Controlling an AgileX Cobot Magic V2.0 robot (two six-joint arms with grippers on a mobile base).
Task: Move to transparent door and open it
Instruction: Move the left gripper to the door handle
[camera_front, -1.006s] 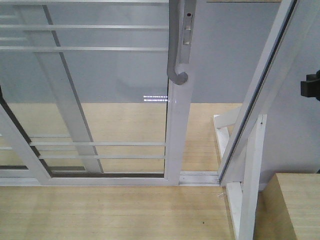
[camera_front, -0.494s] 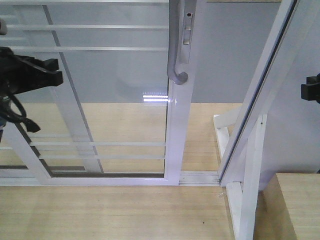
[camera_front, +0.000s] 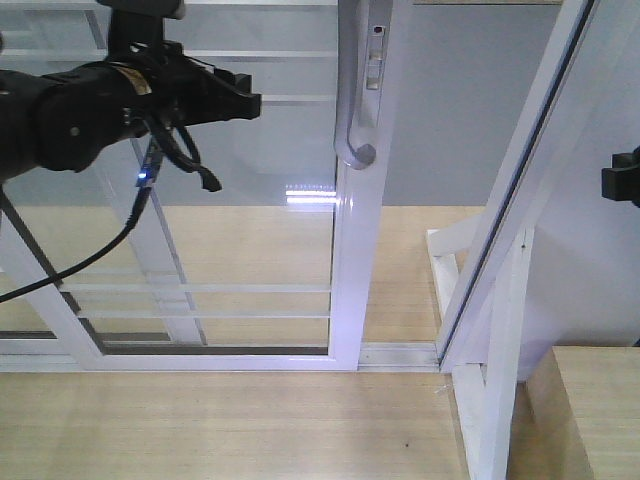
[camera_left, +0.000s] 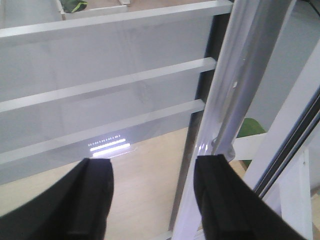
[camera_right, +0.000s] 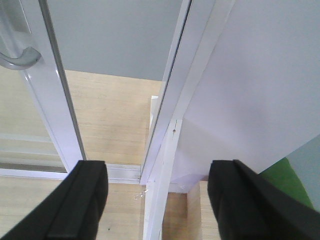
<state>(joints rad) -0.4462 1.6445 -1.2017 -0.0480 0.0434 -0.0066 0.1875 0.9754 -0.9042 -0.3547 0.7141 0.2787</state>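
Grey and J-shaped, the handle (camera_front: 352, 110) sits on the right stile of the transparent door (camera_front: 345, 290), at about 12 o'clock in the front view, with the glass running off toward 9 o'clock. The left gripper (camera_left: 156, 197) hovers before the glass at 10 o'clock, its fingers spread wide and holding nothing. In its wrist view the handle's hooked end lies just above the right finger. The right gripper (camera_right: 160, 200) is likewise spread and empty, facing the slanted white frame (camera_right: 170, 100) at 3 o'clock.

As I judge it, the main risk is a fingertip striking the pane or a horizontal bar (camera_left: 100, 85), or the fingers closing beside the handle rather than around it, because the approach comes from the side.

How near the fingertips stand to the glass cannot be told. The handle's top is cut off, and in the front view the right gripper shows only as a black sliver.
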